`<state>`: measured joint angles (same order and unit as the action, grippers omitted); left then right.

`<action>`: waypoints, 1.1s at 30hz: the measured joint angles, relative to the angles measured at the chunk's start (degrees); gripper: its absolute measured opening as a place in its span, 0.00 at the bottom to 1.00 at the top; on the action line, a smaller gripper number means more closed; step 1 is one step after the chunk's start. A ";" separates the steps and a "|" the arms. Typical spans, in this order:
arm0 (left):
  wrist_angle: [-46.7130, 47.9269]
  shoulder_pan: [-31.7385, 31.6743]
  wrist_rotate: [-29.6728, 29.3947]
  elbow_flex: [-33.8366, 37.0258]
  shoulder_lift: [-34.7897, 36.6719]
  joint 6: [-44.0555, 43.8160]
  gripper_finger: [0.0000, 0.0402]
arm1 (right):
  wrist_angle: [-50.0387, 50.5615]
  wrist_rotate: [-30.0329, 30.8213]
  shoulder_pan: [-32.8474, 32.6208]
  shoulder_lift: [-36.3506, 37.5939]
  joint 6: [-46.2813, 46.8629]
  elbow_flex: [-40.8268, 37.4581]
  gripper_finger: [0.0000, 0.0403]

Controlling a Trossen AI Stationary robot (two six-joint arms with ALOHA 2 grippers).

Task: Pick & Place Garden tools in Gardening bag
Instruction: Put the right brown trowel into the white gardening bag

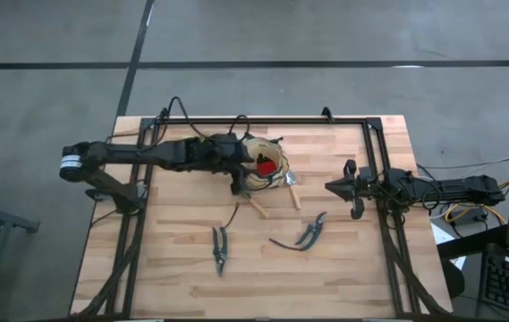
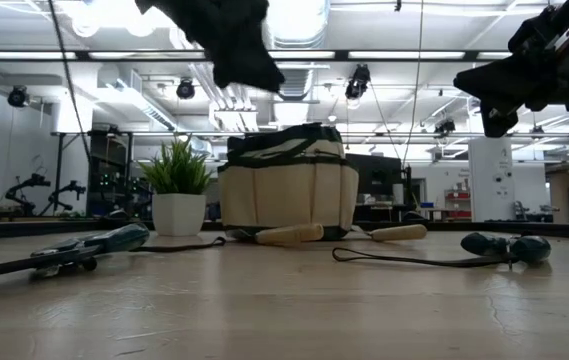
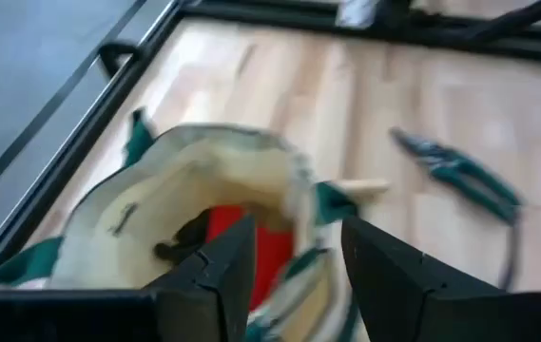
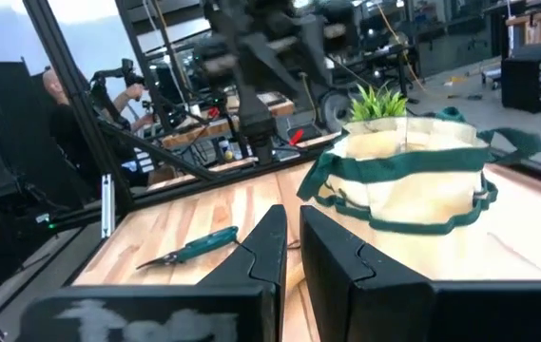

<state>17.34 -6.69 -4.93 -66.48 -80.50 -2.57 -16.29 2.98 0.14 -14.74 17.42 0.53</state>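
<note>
The tan gardening bag [image 1: 261, 161] with green trim stands at the table's middle far side; it also shows in the low view [image 2: 289, 190]. A red item [image 3: 256, 249] lies inside it. My left gripper [image 3: 299, 230] hovers open and empty over the bag's rim. Two wooden-handled tools [image 1: 258, 207] [image 1: 293, 191] lie against the bag's near side. Two pruning shears [image 1: 220, 249] [image 1: 307, 233] lie flat on the table, nearer the front. My right gripper [image 1: 333, 187] waits shut and empty at the right, above the table.
A green potted plant [image 2: 178, 190] in a white pot stands beside the bag, on its left side. A black frame rail [image 1: 263, 120] runs along the table's far edge and down both sides. Bare wood lies near the front edge [image 1: 254, 295].
</note>
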 joint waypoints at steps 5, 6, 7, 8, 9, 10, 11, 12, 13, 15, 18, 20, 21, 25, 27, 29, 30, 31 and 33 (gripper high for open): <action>-0.44 4.71 -0.07 0.88 3.83 0.77 0.37 | 0.37 -1.77 -0.01 -2.61 1.48 0.00 0.07; -0.66 5.73 -0.04 1.49 4.58 0.76 0.36 | 0.47 -2.01 -0.02 -3.22 1.54 0.00 0.07; -0.97 6.64 -0.01 2.28 5.35 0.72 0.35 | 0.69 -1.98 -0.02 -3.87 1.81 0.00 0.07; -1.36 7.49 0.02 3.36 6.24 0.42 0.34 | 1.16 -1.93 -0.02 -4.42 1.98 0.00 0.07; -1.76 8.35 -0.04 4.55 7.26 0.04 0.32 | 1.20 -1.92 -0.02 -5.05 2.09 -0.02 0.07; -2.61 9.22 -0.33 5.97 8.37 -0.39 0.30 | 1.16 -1.94 -0.08 -5.75 2.11 -0.02 0.07; -3.72 10.01 -1.23 7.43 9.52 -1.07 0.28 | 1.14 -1.95 -0.17 -6.38 2.13 -0.02 0.07; -4.24 10.72 -2.16 8.85 10.77 -2.00 0.25 | 1.11 -1.91 -0.15 -6.96 2.14 -0.02 0.07; -4.29 11.41 -3.24 10.43 12.12 -2.69 0.22 | 1.14 -1.91 -0.15 -7.40 2.13 -0.02 0.07; -4.67 12.71 -4.91 13.88 14.78 -4.45 0.14 | 1.12 -1.91 -0.15 -7.99 2.13 -0.02 0.07; -8.52 14.31 -5.26 19.72 19.33 -6.15 0.03 | 1.09 -1.58 -0.15 -8.45 2.64 -0.02 0.07; -12.08 15.20 -5.32 23.73 22.81 -6.02 0.02 | 1.09 -1.27 -0.13 -8.74 4.88 -0.02 0.07; -13.46 15.58 -5.41 25.75 24.42 -5.00 0.02 | 1.11 -1.27 -0.13 -8.75 5.36 -0.02 0.07; -17.48 15.91 -6.08 33.47 31.28 -3.94 0.04 | 1.14 -1.27 -0.13 -8.74 6.09 -0.02 0.07; -19.54 15.92 -6.08 37.02 34.75 -5.30 0.04 | 1.17 -1.27 -0.13 -8.74 6.22 -0.02 0.07; -21.69 16.17 -5.71 40.70 38.03 -5.74 0.04 | 1.41 -1.27 -0.13 -8.74 6.52 -0.02 0.07; -22.77 16.25 -5.53 42.55 39.68 -5.76 0.04 | 1.52 -1.28 -0.13 -8.74 7.25 -0.02 0.07; -23.91 16.30 -5.45 44.25 41.31 -5.80 0.03 | 1.66 -1.27 -0.13 -8.74 8.17 -0.02 0.07; -25.67 16.25 -5.42 47.21 44.58 -4.83 0.03 | 2.93 -1.29 -0.13 -8.72 9.61 0.00 0.07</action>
<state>-8.33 9.56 -10.35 -19.27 -35.92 -7.41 -13.37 1.70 0.01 -23.46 27.03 0.54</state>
